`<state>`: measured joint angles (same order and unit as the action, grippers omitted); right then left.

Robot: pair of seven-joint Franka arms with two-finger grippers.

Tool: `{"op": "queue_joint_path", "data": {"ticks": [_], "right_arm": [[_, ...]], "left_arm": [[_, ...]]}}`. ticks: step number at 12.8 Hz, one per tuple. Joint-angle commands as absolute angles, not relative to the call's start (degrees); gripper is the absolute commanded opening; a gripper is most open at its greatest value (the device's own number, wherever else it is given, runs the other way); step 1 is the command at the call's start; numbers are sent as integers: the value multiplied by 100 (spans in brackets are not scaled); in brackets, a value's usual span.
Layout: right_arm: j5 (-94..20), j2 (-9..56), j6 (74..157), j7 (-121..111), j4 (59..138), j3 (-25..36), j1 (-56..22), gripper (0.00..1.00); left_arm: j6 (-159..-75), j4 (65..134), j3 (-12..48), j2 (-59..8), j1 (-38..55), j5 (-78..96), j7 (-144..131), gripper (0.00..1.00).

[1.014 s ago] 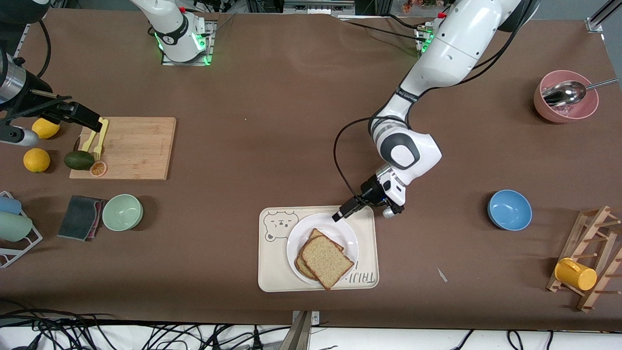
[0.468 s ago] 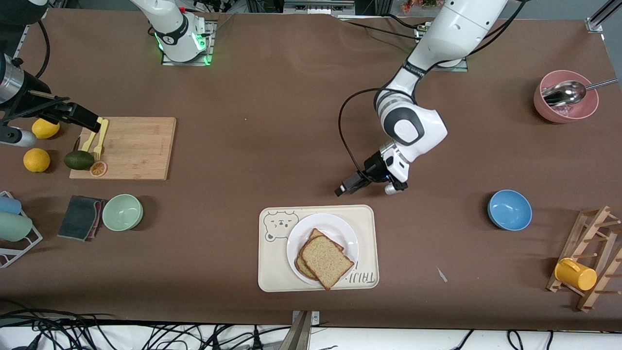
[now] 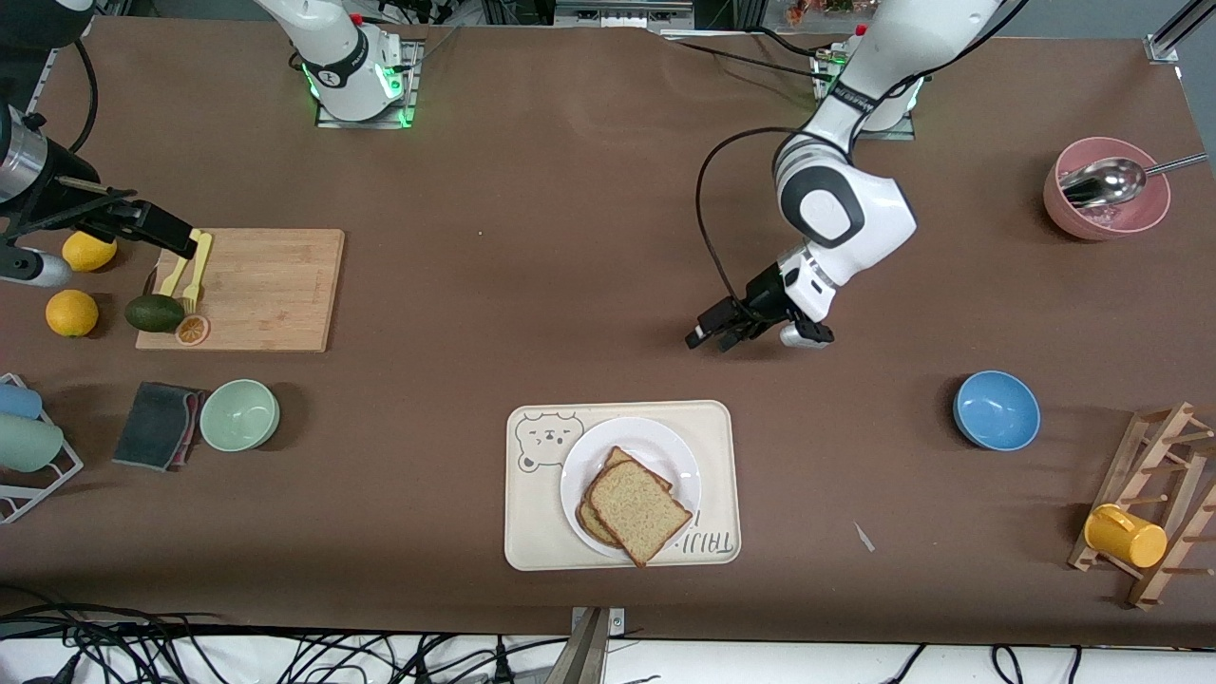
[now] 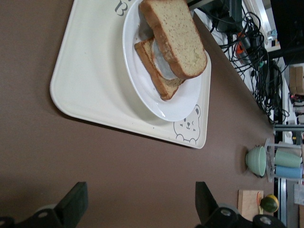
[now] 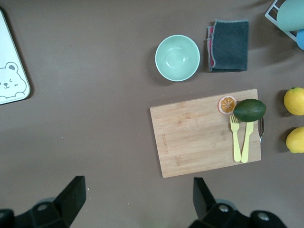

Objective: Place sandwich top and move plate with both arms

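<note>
The sandwich top (image 3: pixel 638 511), a plain brown bread slice, lies on the lower slice on the white plate (image 3: pixel 665 446), which sits on the cream bear-printed tray (image 3: pixel 532 513). In the left wrist view the sandwich top (image 4: pixel 175 35) sits askew over the egg-topped slice (image 4: pixel 159 71) on the plate (image 4: pixel 175 102). My left gripper (image 3: pixel 711 340) (image 4: pixel 141 204) is open and empty above bare table, apart from the tray, toward the bases. My right gripper (image 3: pixel 171 233) (image 5: pixel 140 202) is open and empty, held high by the wooden cutting board (image 3: pixel 256 285).
The cutting board carries a yellow fork and knife, an avocado (image 5: pixel 249 110) and an orange slice. Lemons (image 3: pixel 72 312), a green bowl (image 3: pixel 239 414) and a dark cloth (image 3: pixel 157 425) lie near it. A blue bowl (image 3: pixel 996 410), a pink bowl with ladle (image 3: pixel 1105 190) and a wooden rack (image 3: pixel 1154 508) stand at the left arm's end.
My left gripper has drawn back from the plate's rim, off the tray, toward the bases and the left arm's end. The bread, plate and right arm have not moved.
</note>
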<state>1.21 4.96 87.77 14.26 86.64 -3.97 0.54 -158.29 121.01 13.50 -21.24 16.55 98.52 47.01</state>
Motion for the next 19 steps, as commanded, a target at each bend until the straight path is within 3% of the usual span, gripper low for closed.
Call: {"op": "queue_joint_path", "data": {"ticks": [1,3,7,12,19], "right_arm": [[62,457,8754,1494,8675,-422,88,100],[62,457,8745,1477,8675,-413,88,100],[62,466,8745,1468,8684,-413,88,100],[62,457,8736,1450,8684,-404,88,100],[70,396,8614,1424,8701,-378,97,100]], "left_arm": [[-15208,12533,1617,-1775,995,8645,4773,99],[-14689,12542,1608,-1767,626,7913,4659,99],[-14591,12647,1573,-1714,406,6938,4307,99],[-12825,12604,1364,-1012,-325,5718,3335,99],[-12622,12481,1248,-563,-325,3159,716,100]]}}
